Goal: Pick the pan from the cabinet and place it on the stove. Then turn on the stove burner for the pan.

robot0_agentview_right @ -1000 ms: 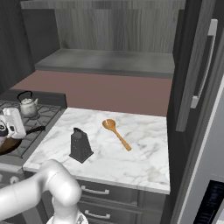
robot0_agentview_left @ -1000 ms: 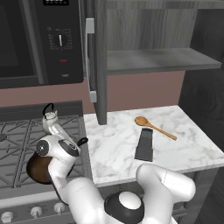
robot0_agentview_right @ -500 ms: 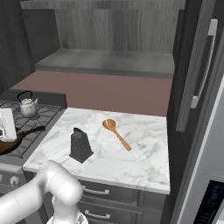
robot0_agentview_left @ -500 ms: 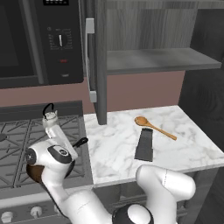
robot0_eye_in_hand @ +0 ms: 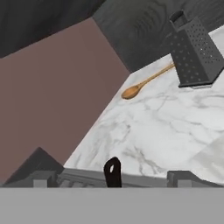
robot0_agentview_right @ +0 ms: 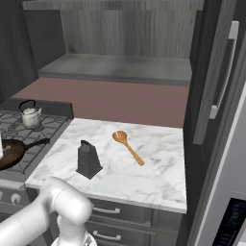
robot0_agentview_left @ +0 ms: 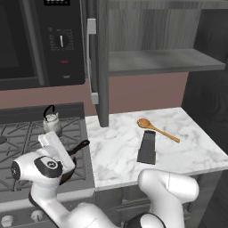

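Resting on the stove (robot0_agentview_left: 26,133) grate, the pan (robot0_agentview_right: 10,153) sits at the front right of the cooktop, its thin black handle (robot0_agentview_left: 79,147) reaching toward the marble counter (robot0_agentview_left: 178,147). Compared with a second ago, the arm has pulled back from the pan and swung lower toward the stove's front edge; the pan lies where it was. By my reading the placing is done, and what remains is the burner knob (robot0_agentview_left: 36,215) for that corner.

The arm's white wrist now hangs over the stove's front right, hiding much of the pan in the left base view, and the hand looks sideways across the counter. The gripper's fingers can be made out in the hand view; they stand wide apart with nothing between them.

Further out, the kettle (robot0_agentview_left: 50,119) stands on a rear burner, and a grater (robot0_agentview_right: 88,160) and wooden spoon (robot0_agentview_right: 127,146) lie on the counter. Above, the cabinet (robot0_agentview_left: 147,58) is open, its shelf bare.
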### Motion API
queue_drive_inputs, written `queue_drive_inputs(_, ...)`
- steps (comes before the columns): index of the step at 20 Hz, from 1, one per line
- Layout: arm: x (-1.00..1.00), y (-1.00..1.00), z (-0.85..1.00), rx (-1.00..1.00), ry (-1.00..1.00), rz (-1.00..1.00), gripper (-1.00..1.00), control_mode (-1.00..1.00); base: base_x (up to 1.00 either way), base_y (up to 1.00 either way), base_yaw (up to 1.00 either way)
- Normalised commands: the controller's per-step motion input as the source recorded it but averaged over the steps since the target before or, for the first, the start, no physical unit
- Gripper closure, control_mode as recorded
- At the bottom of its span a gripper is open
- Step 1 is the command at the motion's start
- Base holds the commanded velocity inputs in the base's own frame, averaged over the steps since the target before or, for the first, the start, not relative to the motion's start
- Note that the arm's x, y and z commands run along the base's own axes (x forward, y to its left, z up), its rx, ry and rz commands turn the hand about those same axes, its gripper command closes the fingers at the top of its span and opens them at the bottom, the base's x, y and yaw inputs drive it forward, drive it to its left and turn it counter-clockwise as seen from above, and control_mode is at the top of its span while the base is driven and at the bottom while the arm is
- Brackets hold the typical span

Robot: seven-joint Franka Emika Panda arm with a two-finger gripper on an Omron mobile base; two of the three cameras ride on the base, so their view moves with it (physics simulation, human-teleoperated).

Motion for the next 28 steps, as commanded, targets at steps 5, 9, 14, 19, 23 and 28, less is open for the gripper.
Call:
queue_drive_inputs(5, -0.57, 0.23, -0.02, -0.18, 0.0, 0.0, -1.0, -1.0, 0.0, 0.0, 0.0)
queue_drive_inputs(9, -0.64, 0.12, -0.06, -0.2, -0.01, 0.0, -1.0, -1.0, 0.0, 0.0, 0.0)
queue_drive_inputs(14, -0.63, 0.0, -0.13, -0.19, 0.0, 0.0, -1.0, -1.0, 0.0, 0.0, 0.0)
queue_drive_inputs(19, -0.57, 0.0, -0.2, -0.17, 0.0, 0.02, -1.0, -1.0, 0.0, 0.0, 0.0)
queue_drive_inputs(23, -0.53, 0.0, -0.2, -0.15, 0.02, 0.05, -1.0, -1.0, 0.0, 0.0, 0.0)
queue_drive_inputs(28, -0.45, 0.0, -0.23, -0.13, 0.01, 0.08, -1.0, -1.0, 0.0, 0.0, 0.0)
